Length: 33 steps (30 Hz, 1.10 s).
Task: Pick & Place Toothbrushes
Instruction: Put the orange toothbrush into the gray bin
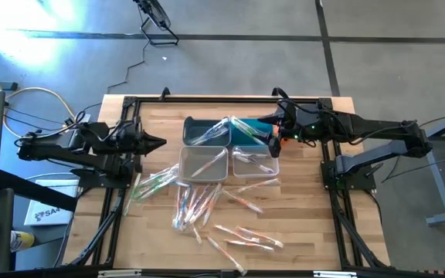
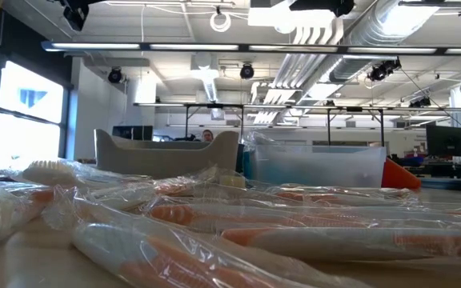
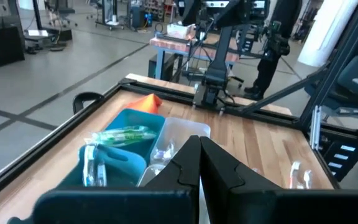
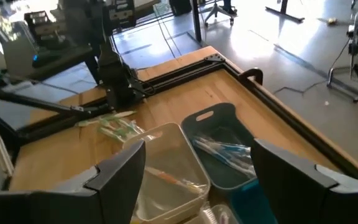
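Wrapped toothbrushes lie loose on the wooden table: a green group [image 1: 153,184], a pink-red group [image 1: 195,205] and more near the front edge [image 1: 246,235]. They fill the foreground of the low view [image 2: 214,220]. A few lie in the bins: green ones [image 3: 126,134] in a blue bin, bluish ones [image 4: 225,149] in the dark teal bin [image 1: 205,130]. My left gripper [image 1: 161,141] [image 3: 199,155] hovers shut at the table's left, pointing toward the bins. My right gripper [image 1: 273,131] [image 4: 197,144] hangs open above the bins' far right side and holds nothing.
Four small bins sit mid-table: the dark teal one, a blue one [image 1: 249,135] and two clear ones [image 1: 203,164] [image 1: 255,165]. An orange cloth [image 1: 275,144] lies beside the blue bin. A black frame [image 1: 130,100] runs around the table. Bare wood shows at the near left corner.
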Each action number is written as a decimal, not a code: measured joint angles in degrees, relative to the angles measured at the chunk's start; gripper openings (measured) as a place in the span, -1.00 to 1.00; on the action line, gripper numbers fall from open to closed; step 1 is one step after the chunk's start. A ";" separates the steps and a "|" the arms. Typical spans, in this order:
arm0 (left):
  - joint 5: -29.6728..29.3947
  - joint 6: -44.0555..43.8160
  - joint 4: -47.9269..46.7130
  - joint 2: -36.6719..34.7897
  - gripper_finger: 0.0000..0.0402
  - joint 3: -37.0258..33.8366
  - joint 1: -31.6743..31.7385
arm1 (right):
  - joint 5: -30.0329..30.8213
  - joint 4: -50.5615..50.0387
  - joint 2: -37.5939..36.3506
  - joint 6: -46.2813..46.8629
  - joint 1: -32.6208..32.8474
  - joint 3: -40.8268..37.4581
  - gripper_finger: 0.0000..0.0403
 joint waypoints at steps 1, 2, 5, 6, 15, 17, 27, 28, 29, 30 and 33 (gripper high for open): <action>0.00 0.05 -0.01 0.02 -1.00 0.00 0.00 | 0.00 0.00 0.00 1.53 0.00 0.00 0.42; 0.00 0.07 -0.02 0.03 -1.00 0.00 0.00 | 0.01 0.00 0.00 2.95 0.22 -0.01 0.42; 0.02 0.09 -0.10 0.27 -1.00 0.00 0.00 | 1.11 0.03 0.00 4.37 2.58 -0.02 0.42; 0.02 0.09 -0.48 0.45 -1.00 0.04 0.00 | 1.86 0.12 0.00 4.37 3.80 0.00 0.42; 0.42 -4.76 -4.46 0.59 -1.00 0.04 0.00 | 12.59 4.78 1.89 4.00 14.16 -0.01 0.42; 0.86 -6.01 -4.44 0.57 -1.00 0.04 0.00 | 13.88 5.66 2.73 3.96 15.42 0.07 0.42; 0.85 -5.96 -4.42 0.59 -1.00 0.04 0.00 | 12.67 3.07 10.21 7.82 18.82 0.00 0.42; 0.85 -5.96 -4.42 0.59 -1.00 0.04 0.00 | 11.85 2.18 11.17 8.23 18.88 0.00 0.42; 0.83 -5.96 -4.42 0.59 -1.00 0.04 0.00 | 10.84 1.47 12.10 9.26 19.00 0.00 0.42; 0.83 -5.96 -4.42 0.59 -1.00 0.04 0.00 | 9.55 0.98 12.99 10.43 19.15 0.00 0.42; 0.81 -5.96 -4.46 0.59 -1.00 0.04 0.00 | 5.46 -0.57 15.74 13.25 19.10 0.00 0.42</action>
